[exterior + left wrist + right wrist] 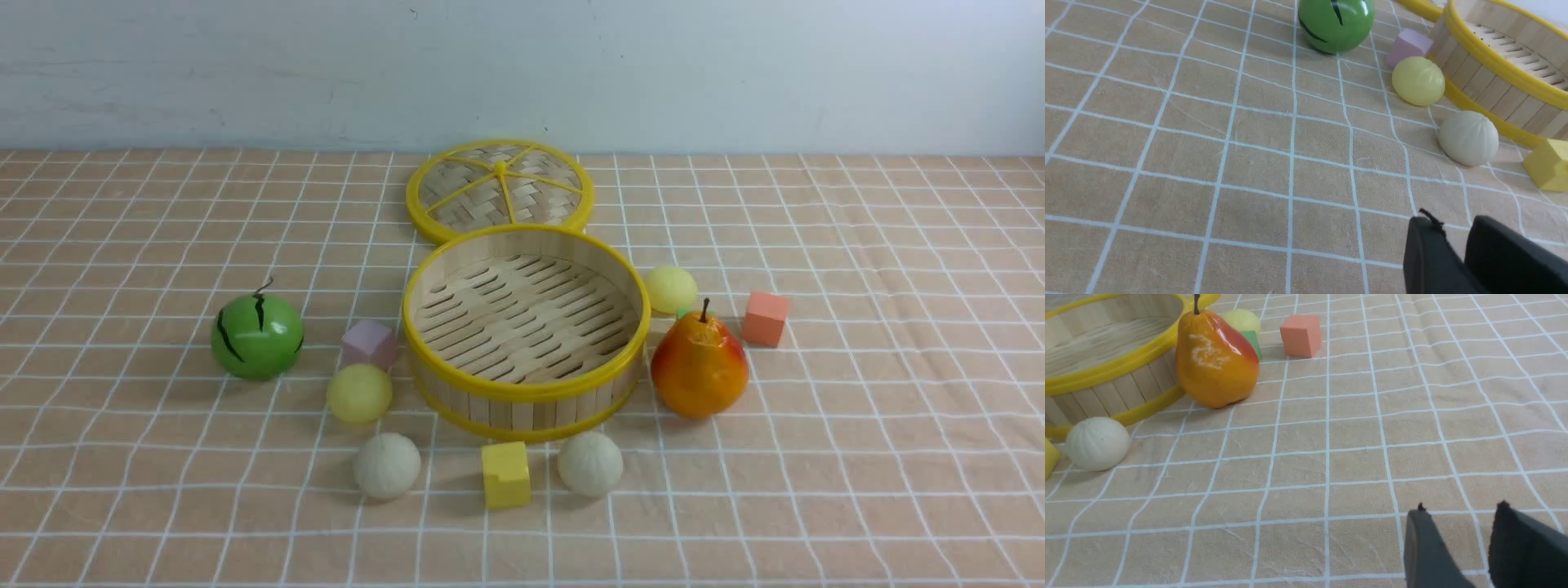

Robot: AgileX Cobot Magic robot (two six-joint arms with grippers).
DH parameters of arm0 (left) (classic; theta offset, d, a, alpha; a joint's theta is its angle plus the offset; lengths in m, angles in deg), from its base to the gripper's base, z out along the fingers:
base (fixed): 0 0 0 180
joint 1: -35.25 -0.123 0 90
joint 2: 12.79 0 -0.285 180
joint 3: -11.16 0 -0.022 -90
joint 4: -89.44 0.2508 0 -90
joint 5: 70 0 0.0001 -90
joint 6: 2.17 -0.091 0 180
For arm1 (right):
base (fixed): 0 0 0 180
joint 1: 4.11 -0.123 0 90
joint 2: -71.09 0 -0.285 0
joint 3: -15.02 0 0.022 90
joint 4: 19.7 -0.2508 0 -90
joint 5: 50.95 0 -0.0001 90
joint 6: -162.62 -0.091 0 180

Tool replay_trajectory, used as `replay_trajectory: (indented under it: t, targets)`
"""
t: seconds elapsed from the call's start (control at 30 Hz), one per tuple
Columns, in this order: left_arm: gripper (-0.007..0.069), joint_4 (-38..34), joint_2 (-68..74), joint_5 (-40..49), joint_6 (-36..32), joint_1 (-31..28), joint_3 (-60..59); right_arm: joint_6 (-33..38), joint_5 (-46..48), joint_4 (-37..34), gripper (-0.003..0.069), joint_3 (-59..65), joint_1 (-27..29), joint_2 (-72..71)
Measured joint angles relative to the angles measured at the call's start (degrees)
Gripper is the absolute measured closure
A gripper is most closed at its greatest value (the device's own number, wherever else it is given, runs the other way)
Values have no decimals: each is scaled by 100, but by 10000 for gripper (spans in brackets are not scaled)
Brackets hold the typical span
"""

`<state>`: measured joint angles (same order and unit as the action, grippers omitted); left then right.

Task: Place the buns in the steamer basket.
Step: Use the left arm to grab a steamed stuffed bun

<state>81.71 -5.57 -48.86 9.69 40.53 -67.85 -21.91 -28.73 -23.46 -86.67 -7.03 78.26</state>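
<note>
The steamer basket [526, 390] stands empty in the middle of the checked cloth. Four buns lie around it on the cloth. A pale yellow bun [359, 393] and an off-white pleated bun [387, 465] are at its front left. Another off-white bun [589, 464] is at its front right, and a second yellow bun [671, 288] lies behind the pear. Neither gripper shows in the front view. My left gripper [1453, 228] hovers short of the off-white bun [1468, 138], narrowly open and holding nothing. My right gripper [1461, 510] is open and holds nothing, well away from the other off-white bun [1097, 443].
A woven lid [500, 188] lies behind the basket. A green watermelon ball [257, 336] and a pink cube [369, 343] are to the left. A yellow cube [505, 474] sits in front. A pear [699, 366], a green cube [1252, 341] and an orange cube [765, 318] are on the right.
</note>
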Motion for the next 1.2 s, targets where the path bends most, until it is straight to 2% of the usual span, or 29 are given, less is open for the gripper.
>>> replay_trajectory:
  t: [0.6, 0.67, 0.7, 0.77, 0.83, 0.97, 1.03, 1.17, 1.2]
  targets:
    - [480, -133, 0, -210, 48, 0, 0, 0, 0, 0, 420, 0, 0, 0]
    - [479, -496, 0, -512, 246, 0, 0, 0, 0, 0, 420, 0, 0, 0]
    - [478, -1039, 0, -818, 550, 0, 0, 0, 0, 0, 420, 0, 0, 0]
    - [477, -1478, 0, -1069, 802, 0, 0, 0, 0, 0, 420, 0, 0, 0]
    - [473, -2275, 0, -1432, 1213, 0, 0, 0, 0, 0, 420, 0, 0, 0]
    - [470, -2853, 0, -2065, 1354, 0, 6, 0, 0, 0, 420, 0, 0, 0]
    - [470, -2873, 0, -1998, 1354, 0, 84, 0, 0, 0, 420, 0, 0, 0]
    - [497, -2516, 0, -1114, 962, 0, 855, 0, 0, 0, 420, 0, 0, 0]
    - [529, -2217, 180, -410, 673, 0, 1389, 0, 0, 0, 420, 0, 0, 0]
